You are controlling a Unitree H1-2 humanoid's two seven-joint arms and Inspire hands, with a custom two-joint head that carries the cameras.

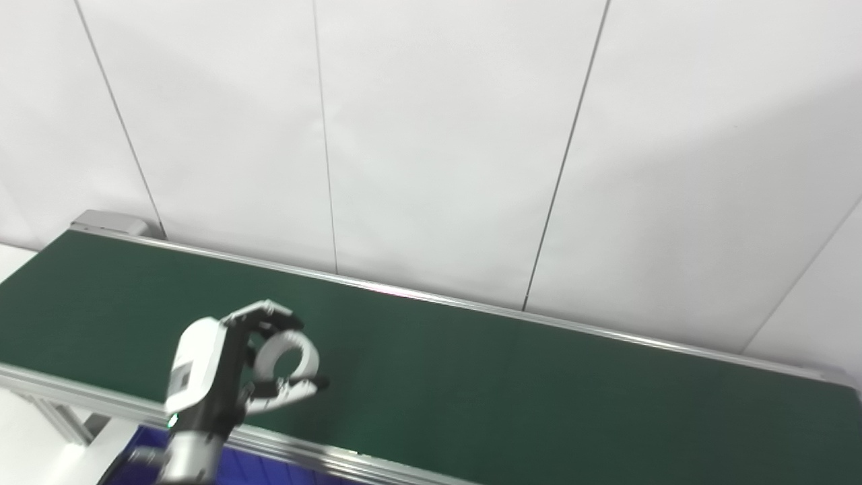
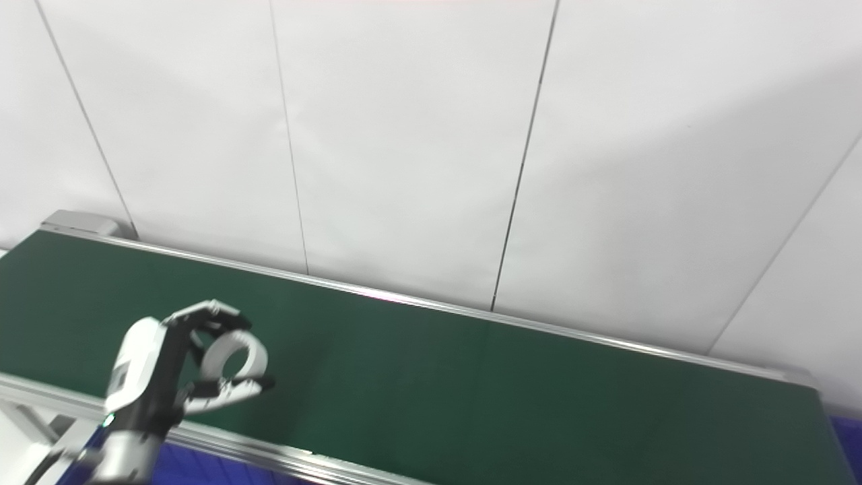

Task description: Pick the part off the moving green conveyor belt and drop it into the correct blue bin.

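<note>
Left hand up over the near-left stretch of the green conveyor belt, fingers curled over the top and thumb tucked under a white ring-shaped part. Closed on that ring, then; hole plainly visible through the middle. Whether the ring is fully clear of the belt or only just lifted: hard to tell from these two views, though it looks raised rather than lying flat. No other part visible anywhere on the belt. Right hand not in view.

Step in hand, by judgement: pick made or just completing, carry to the bin about to begin. Drop not yet done.

Blue bin showing as a strip of blue just beyond the near rail, directly below and on the near side of the hand. A second patch of blue at the far right end of the belt, likely another bin; too little visible to be sure. Which one is correct for a ring: not shown here.

Next move calls for: keeping the pinch firm on a smooth, thin-walled ring likely to slip or rotate; lifting clear of the near rail before drawing back; then holding over the chosen bin's opening and spreading the fingers only once the ring hangs inside its edges.
</note>
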